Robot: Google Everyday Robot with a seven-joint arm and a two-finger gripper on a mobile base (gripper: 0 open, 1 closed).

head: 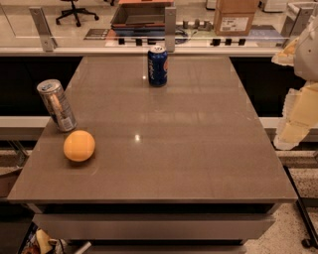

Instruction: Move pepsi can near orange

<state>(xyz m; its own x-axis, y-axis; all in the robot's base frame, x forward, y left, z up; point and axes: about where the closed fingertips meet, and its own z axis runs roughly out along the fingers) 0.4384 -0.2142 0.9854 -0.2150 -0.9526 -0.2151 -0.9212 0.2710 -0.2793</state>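
The pepsi can (157, 66), dark blue with a red-and-white logo and a silver top, stands upright at the far middle of the grey-brown table (189, 149). The orange (79, 146) lies near the table's front left. My gripper (293, 126), pale cream, hangs at the right edge of the view, beyond the table's right side and well away from both the can and the orange. It holds nothing that I can see.
A plain silver-grey can (57, 105) stands upright at the left edge, just behind the orange. A glass partition with metal posts (170, 30) runs along the table's far edge. Past it are a cardboard box (234, 17) and an office chair (74, 12).
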